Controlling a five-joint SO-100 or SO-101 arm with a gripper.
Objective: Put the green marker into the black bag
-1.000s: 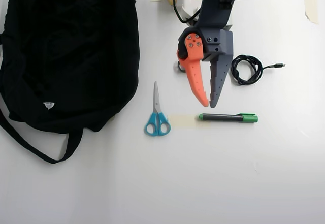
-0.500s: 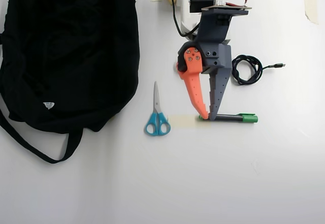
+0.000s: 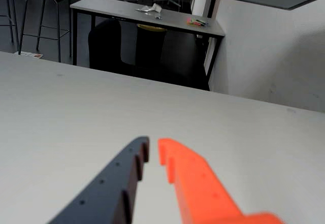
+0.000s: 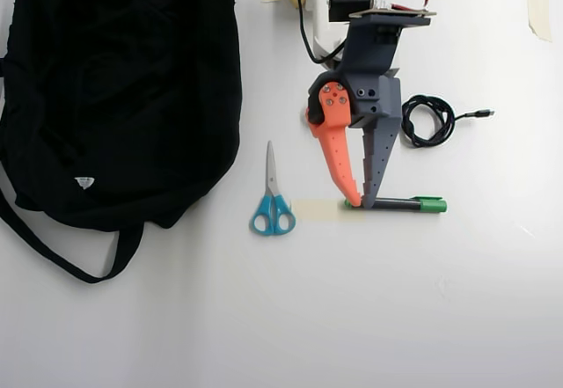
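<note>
In the overhead view the gripper (image 4: pixel 361 203) points down the picture with its orange finger (image 4: pixel 339 159) on the left and its dark grey finger (image 4: pixel 379 159) on the right, the two tips drawn close with only a narrow slit between them. Both tips overlap the left end of the green marker (image 4: pixel 400 204), which lies flat and horizontal on the white surface (image 4: pixel 352 309) with its bright green cap to the right; whether the tips actually pinch the barrel or merely sit over it cannot be told from above. The wrist view shows the same narrow gap, the grey finger (image 3: pixel 109 188) on the left and the orange one (image 3: pixel 203 188) on the right, with nothing visible between the tips (image 3: pixel 153 150) and the marker out of sight below them; it looks out across the pale surface (image 3: pixel 76 107) toward a grey table and dark chairs in the room beyond. Only the overhead view shows the rest of the layout: the black bag (image 4: pixel 114 89) spread over the upper left with its strap trailing below, blue-handled scissors (image 4: pixel 272 194) between the bag and the marker, well apart from both, and a coiled black cable (image 4: pixel 428 120) to the right of the gripper.
</note>
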